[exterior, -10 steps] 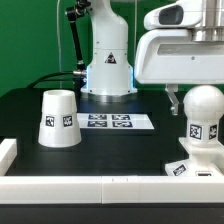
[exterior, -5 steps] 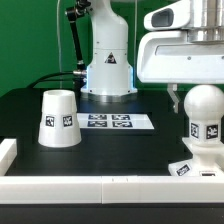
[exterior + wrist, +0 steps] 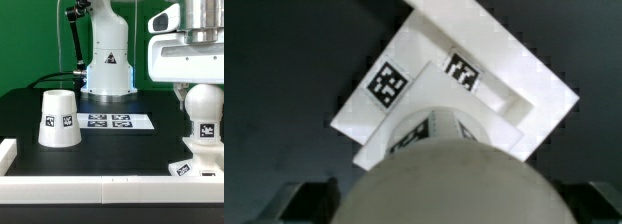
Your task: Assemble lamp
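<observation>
The white ball-headed bulb (image 3: 203, 108) stands upright on the stepped square base (image 3: 190, 167) at the exterior view's right. My gripper (image 3: 203, 97) is straight above it, closed, with its jaws gripping either side of the ball head. In the wrist view the bulb's head (image 3: 446, 180) fills the space between the dark fingers (image 3: 304, 202), with no gap on either side; the tagged base (image 3: 491, 65) lies below it. The cone shade (image 3: 58, 118) stands alone at the exterior view's left, wide end down.
The marker board (image 3: 105, 122) lies flat in the middle of the black table. The white robot pedestal (image 3: 107, 65) stands behind it. A white rail (image 3: 80, 187) runs along the front edge, with a raised white block (image 3: 7, 152) at the left.
My gripper has moved only slightly and is still around the bulb's head. The bulb has turned with my gripper; the base and shade have not moved.
</observation>
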Motion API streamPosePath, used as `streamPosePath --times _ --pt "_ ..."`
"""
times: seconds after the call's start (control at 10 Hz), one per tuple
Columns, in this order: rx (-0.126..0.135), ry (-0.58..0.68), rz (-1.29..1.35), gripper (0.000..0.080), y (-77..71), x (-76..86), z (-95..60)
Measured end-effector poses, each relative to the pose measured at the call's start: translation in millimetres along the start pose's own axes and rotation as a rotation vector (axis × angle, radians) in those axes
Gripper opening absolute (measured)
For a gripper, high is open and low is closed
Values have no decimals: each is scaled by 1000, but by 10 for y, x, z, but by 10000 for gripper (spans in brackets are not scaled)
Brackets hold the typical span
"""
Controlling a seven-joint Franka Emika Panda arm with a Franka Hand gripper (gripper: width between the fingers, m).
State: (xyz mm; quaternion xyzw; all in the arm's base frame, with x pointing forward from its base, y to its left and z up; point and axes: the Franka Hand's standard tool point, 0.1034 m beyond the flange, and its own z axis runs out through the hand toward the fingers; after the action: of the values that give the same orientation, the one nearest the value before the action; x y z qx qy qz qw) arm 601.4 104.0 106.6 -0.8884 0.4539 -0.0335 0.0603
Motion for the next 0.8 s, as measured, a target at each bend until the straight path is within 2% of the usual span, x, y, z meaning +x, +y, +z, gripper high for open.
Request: streamPosePath --times 0.2,0.3,0.4,0.8 --pt "5 -7 71 577 -5 -9 0" --pt "5 -8 50 650 -6 -12 2" --pt "6 -7 -45 684 -12 -4 -6" --pt "10 -6 -491 698 -40 -14 -17"
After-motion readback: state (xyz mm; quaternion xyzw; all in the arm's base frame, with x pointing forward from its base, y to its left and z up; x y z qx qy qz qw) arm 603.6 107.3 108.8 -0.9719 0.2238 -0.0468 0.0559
